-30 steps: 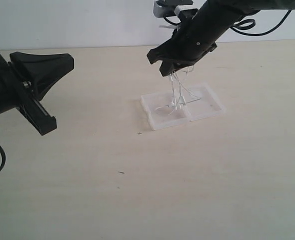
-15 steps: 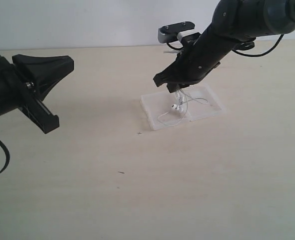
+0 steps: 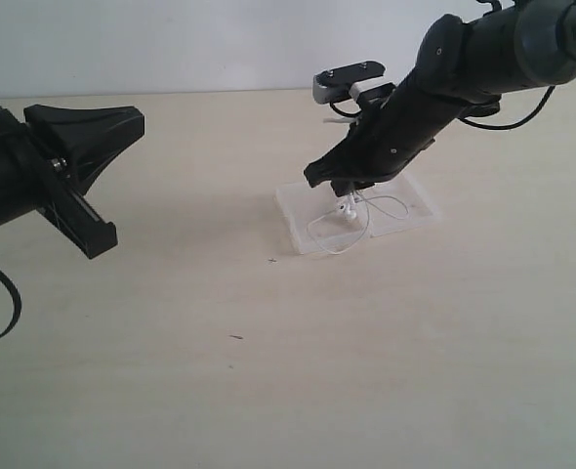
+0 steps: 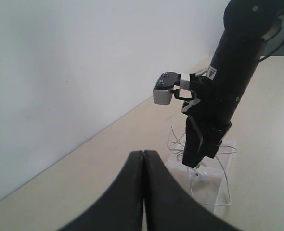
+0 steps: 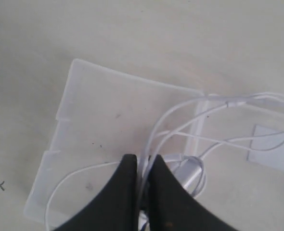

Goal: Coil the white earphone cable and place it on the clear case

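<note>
One pale tabletop [image 3: 268, 391] — matte, white wall [image 3: 171, 39]

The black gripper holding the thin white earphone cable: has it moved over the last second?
Yes. The black right gripper has come down toward the flat clear plastic case; the thin white earphone cable now lies looped on it.

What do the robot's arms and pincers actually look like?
Both arms are matte black. The right arm is a thick rounded tube with a small silver-grey box near its wrist. The left pincer and right pincer each end in two black wedge-shaped fingers tapering to narrow tips. A thin black cable loops beside the left arm.
</note>
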Controlling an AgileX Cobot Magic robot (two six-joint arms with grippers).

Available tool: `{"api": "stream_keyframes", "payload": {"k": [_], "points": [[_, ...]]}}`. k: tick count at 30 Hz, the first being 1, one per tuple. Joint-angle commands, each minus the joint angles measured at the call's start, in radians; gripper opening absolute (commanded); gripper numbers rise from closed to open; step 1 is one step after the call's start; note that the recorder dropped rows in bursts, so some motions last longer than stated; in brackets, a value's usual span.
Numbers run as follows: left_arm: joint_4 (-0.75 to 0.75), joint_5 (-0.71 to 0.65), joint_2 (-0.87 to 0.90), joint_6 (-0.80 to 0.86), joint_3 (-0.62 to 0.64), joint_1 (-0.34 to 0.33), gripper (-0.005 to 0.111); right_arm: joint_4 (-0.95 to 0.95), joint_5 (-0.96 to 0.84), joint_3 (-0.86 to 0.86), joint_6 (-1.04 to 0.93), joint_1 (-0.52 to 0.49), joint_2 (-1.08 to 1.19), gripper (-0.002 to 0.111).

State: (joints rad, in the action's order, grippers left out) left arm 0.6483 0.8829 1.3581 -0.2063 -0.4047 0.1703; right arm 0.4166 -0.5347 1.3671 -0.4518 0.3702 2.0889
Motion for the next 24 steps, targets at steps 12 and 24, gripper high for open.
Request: {"api": "stream_keyframes", "payload": {"k": [12, 24], "points": [[-0.009, 0.024, 0.004, 0.002, 0.005, -0.002, 0.000, 0.016, 0.031, -0.006, -0.014, 0.002, 0.041, 0.009], [-0.009, 0.024, 0.004, 0.002, 0.005, -0.002, 0.000, 0.016, 0.007, -0.006, -0.014, 0.002, 0.041, 0.055]]}}
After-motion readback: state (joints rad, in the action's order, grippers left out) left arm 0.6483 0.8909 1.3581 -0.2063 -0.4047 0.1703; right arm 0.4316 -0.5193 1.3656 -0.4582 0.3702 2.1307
